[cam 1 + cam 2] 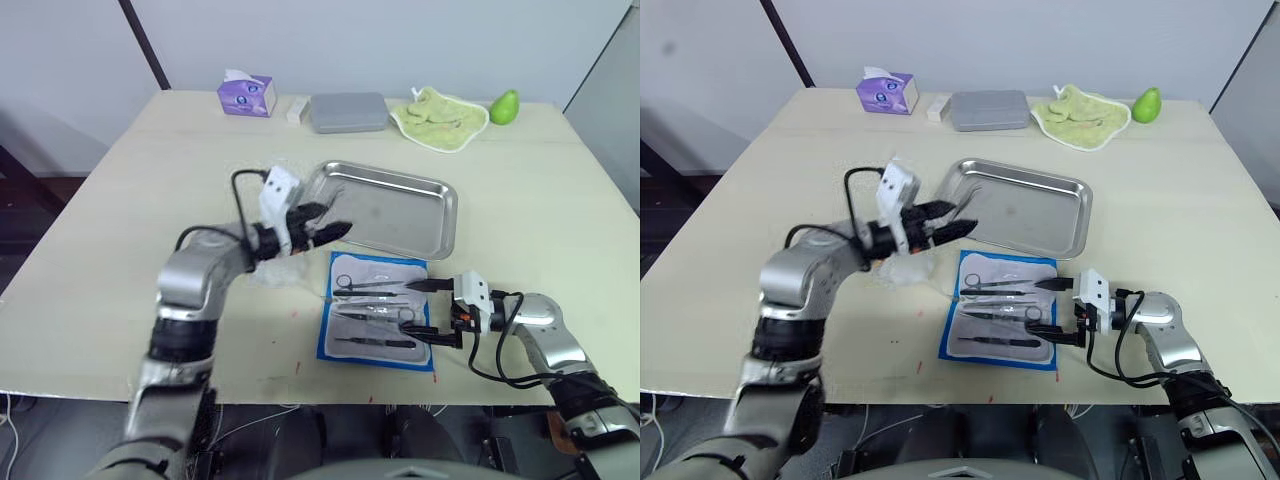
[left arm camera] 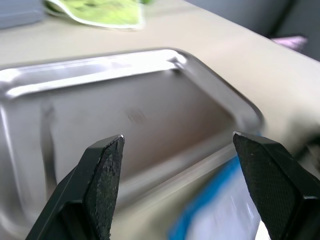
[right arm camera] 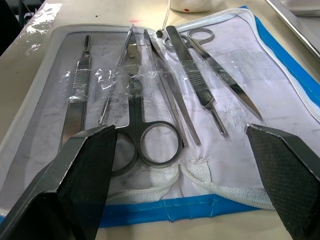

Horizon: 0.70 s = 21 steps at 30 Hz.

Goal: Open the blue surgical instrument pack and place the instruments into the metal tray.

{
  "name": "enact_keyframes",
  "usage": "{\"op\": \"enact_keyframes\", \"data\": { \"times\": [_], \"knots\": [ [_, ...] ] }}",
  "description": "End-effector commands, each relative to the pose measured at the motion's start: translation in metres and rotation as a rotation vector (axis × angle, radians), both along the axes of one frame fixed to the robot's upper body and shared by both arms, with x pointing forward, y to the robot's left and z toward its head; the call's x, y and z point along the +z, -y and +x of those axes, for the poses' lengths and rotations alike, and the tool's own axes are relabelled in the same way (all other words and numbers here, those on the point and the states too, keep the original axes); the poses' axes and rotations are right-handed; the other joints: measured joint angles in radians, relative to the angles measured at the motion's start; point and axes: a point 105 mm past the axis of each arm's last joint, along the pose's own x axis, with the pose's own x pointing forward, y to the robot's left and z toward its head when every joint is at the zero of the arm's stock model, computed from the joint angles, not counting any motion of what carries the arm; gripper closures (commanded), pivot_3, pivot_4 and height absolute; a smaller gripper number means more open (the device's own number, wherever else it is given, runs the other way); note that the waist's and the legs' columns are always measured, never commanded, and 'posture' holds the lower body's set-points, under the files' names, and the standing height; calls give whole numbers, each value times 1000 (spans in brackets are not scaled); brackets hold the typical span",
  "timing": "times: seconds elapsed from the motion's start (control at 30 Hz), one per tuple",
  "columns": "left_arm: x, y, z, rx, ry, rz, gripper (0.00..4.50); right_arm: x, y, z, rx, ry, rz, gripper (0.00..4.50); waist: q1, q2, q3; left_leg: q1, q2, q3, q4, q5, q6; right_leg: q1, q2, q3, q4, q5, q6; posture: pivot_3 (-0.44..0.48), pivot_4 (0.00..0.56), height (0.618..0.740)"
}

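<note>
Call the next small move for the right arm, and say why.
Probably ease the right gripper forward and down onto the scissors' ring handles. The blue surgical instrument pack already lies open, the other instruments still sit in its lining, the metal tray holds one thin steel instrument, and the right gripper's jaws stand wide open at the pack's edge. The left gripper hovers open at the tray.

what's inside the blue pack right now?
The blue surgical instrument pack lies open. On its pale lining: steel instruments, scissors, forceps, tweezers, under clear straps. Anything beneath them is hidden.
</note>
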Motion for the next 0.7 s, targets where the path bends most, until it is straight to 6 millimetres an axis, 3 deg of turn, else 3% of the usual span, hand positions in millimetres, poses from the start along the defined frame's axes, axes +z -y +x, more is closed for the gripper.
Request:
{"op": "enact_keyframes", "data": {
  "times": [0.03, 0.13, 0.27, 0.43, 0.6, 0.7],
  "knots": [
    [24, 0, -26, -225, 127, -11, 826, -34, 11, -11, -45, -138, -86, 0, 1, 0, 0, 0, 0, 0, 0, 0, 1, 0, 0, 0, 0, 0, 0, 0, 150, 740],
    [19, -14, -39, -328, 122, 36, 22, -33, 10, -11, -39, -142, -79, 0, -1, 0, 0, 0, 0, 0, 0, -1, 1, 0, 0, 0, 0, 0, 0, 0, 150, 740],
    [12, -31, -46, -380, 123, 85, 22, -33, 10, -11, -36, -142, -76, 0, 0, 0, 0, 0, 0, 0, 0, -1, 1, 0, 0, 0, 0, 0, 0, 0, 150, 740],
    [12, -73, -57, -387, 93, 164, 22, -32, 12, -10, -41, -138, -79, 0, -3, 0, 0, 0, 0, 0, 0, -1, 2, -1, 0, 1, 0, 0, 0, 0, 150, 740],
    [12, -84, -60, -407, 75, 200, 22, -30, 14, -10, -42, -136, -80, 0, 7, 0, 1, 0, 0, 2, -2, -1, 2, -1, -1, 0, -1, -1, -1, 0, 150, 740],
    [12, -76, -58, -432, 87, 218, 22, -29, 16, -10, -43, -134, -82, 0, 10, 0, 1, 0, 0, 2, -2, -1, 2, -1, 0, 0, -1, -1, -2, 0, 150, 740]
  ]
}}
